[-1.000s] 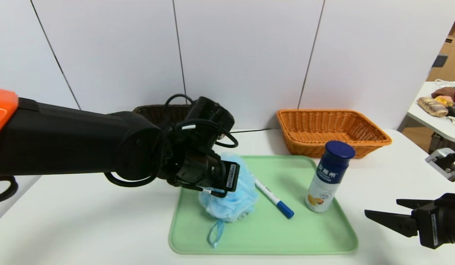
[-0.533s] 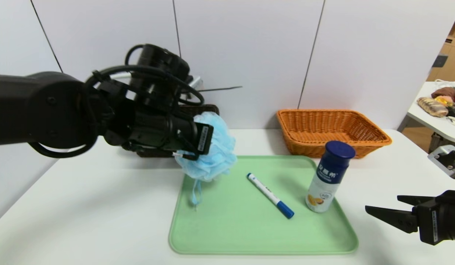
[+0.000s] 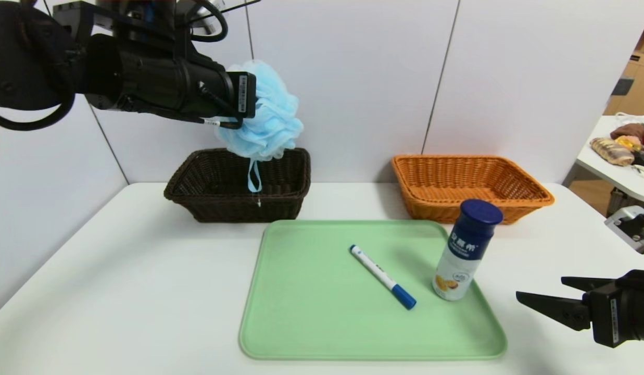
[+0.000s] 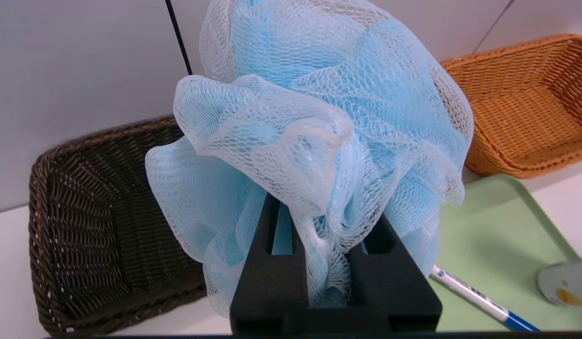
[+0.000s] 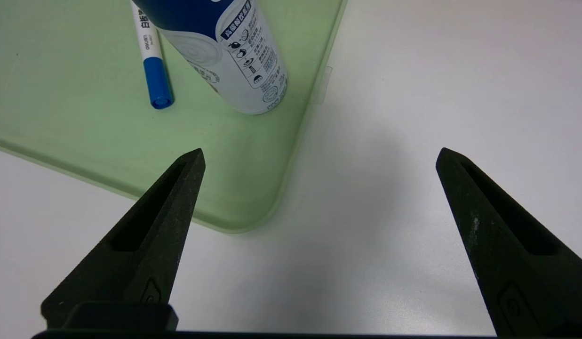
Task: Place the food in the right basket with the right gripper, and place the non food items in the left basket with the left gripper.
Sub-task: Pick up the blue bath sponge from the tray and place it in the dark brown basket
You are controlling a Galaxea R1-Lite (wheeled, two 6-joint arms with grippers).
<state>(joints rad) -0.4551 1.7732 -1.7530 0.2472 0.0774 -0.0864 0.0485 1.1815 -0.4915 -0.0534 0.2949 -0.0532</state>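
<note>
the left gripper [image 4: 335, 235], raised above the dark brown basket [image 3: 238, 208], is closed on gathered mesh of the light-blue bath sponge [image 3: 264, 114]; the fingers are nearly together, with a pinch of netting between them. the sponge billows out beyond the fingertips, and its ribbon loop [image 3: 254, 177] hangs beneath, in front of the basket's opening as seen from the head. below the gripper and toward the robot lies the green tray [image 3: 322, 323]. on it, to the gripper's right, rests the white marker [image 3: 376, 270] with its blue cap; farther right stands the drink bottle [image 3: 465, 255], dark blue at the top. the orange basket [image 3: 472, 208] sits behind the bottle. the right gripper [image 5: 321, 150], wide open and holding nothing, is parked beside the tray's right edge.
</note>
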